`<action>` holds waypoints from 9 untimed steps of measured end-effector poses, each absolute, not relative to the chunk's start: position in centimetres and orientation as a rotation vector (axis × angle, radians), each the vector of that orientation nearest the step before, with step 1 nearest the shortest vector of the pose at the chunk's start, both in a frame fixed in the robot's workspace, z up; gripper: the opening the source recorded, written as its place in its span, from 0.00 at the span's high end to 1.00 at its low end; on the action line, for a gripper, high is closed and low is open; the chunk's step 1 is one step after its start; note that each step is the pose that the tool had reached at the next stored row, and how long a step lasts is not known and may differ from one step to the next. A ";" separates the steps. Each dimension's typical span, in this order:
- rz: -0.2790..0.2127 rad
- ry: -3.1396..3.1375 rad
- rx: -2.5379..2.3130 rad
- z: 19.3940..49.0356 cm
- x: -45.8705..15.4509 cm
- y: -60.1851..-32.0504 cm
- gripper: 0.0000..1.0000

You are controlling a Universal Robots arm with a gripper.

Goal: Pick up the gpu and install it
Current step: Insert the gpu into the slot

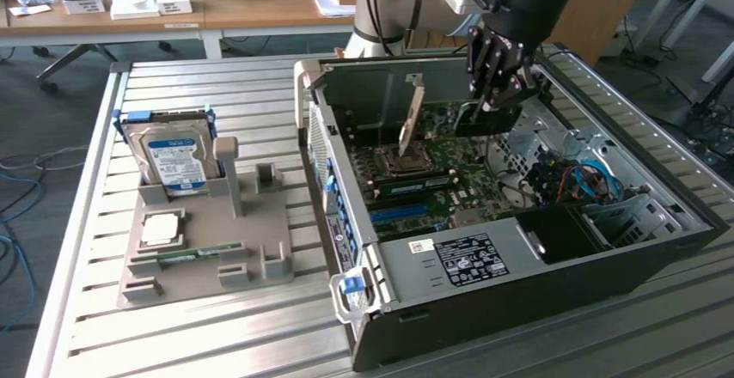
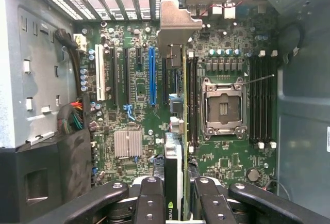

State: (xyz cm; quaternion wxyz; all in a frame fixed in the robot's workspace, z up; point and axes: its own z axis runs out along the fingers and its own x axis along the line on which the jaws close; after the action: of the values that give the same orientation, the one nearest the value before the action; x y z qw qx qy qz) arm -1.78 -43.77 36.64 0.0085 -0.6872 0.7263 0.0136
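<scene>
Wrist view, tool pinching gpu edge-on above motherboard, blue slot one side, CPU socket the other

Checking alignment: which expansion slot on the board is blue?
The long blue slot. The rest of the row is black, bar a white slot at the far end. The gripper holds the gpu edge-on, between it and the CPU socket.
</scene>
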 end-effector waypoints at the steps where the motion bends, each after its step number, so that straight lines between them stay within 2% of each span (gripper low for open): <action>1: 0.042 2.270 -2.147 36.6 -1.8 -43.8 0.73; 9: 0.042 2.270 -2.147 36.4 -1.8 -43.8 0.73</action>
State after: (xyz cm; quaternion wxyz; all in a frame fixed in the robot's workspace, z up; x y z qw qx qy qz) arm -1.78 -43.77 36.39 0.0084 -0.6872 0.7263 0.0136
